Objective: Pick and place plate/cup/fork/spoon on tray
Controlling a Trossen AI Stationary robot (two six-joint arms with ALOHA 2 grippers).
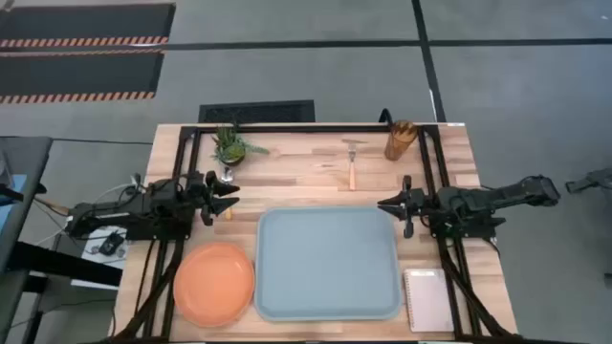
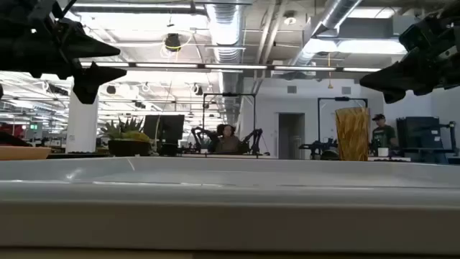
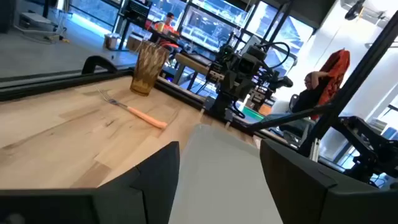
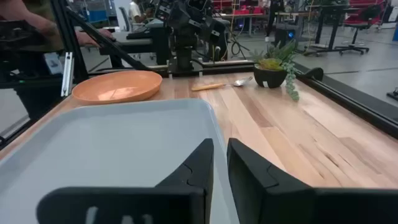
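Plate (image 1: 214,284) lies flat at the table's (image 1: 306,177) front left corner, just left of the tray (image 1: 327,263) and not on it; the right wrist view shows it (image 4: 117,85) beyond the tray's (image 4: 93,143) far rim. Above the plate, the left gripper (image 1: 229,198) hangs off the tray's left rear corner, fingers spread wide and holding nothing; its own camera shows the two dark fingers (image 3: 149,174) parted, with the tray's (image 3: 217,162) pale surface between them. The spoon (image 4: 221,84) lies on the wood right beside that gripper, near the plant (image 1: 229,148), its bowl toward the pot (image 4: 271,70); from above its bowl and a bit of its orange handle (image 1: 229,215) show. The tray sits in the middle front of the table with nothing on it. Behind it, the fork (image 1: 351,164) lies on the wood, tines toward the rear edge, handle toward the tray. Right of the fork, the cup (image 1: 400,139) stands upright near the rear right corner; the left wrist view shows fork (image 3: 134,109) and cup (image 3: 148,67) close together but apart. The right gripper (image 1: 389,204) hovers at the tray's right rear corner, fingers (image 4: 193,168) nearly closed with a narrow gap, empty. A notepad (image 1: 427,299) lies just right of the tray at the front. People (image 2: 228,140) are in the room beyond.
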